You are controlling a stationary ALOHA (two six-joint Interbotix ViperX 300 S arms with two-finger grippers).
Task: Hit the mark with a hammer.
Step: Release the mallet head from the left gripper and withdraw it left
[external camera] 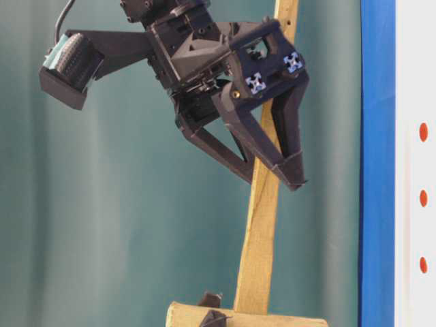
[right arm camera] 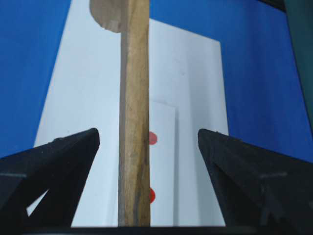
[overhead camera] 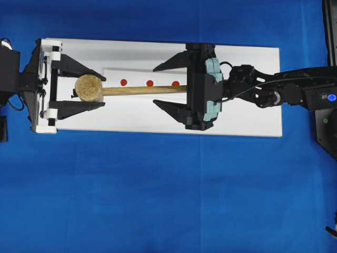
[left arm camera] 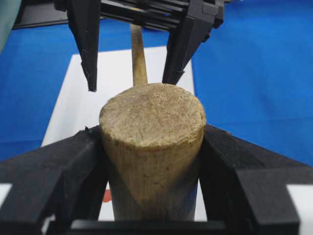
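Hammer (overhead camera: 129,90) head clamped between my left gripper (left arm camera: 151,161) jaws, handle reaching across into the wide-open right gripper (overhead camera: 171,90) jaws, untouched on either side, so I judge I'm presenting it for a handle regrip above the red marks (overhead camera: 149,83).

A white board (overhead camera: 247,89) lies on a blue cloth (overhead camera: 158,195). A smaller white sheet (right arm camera: 164,161), apparently paper, rests flat on the board's middle.
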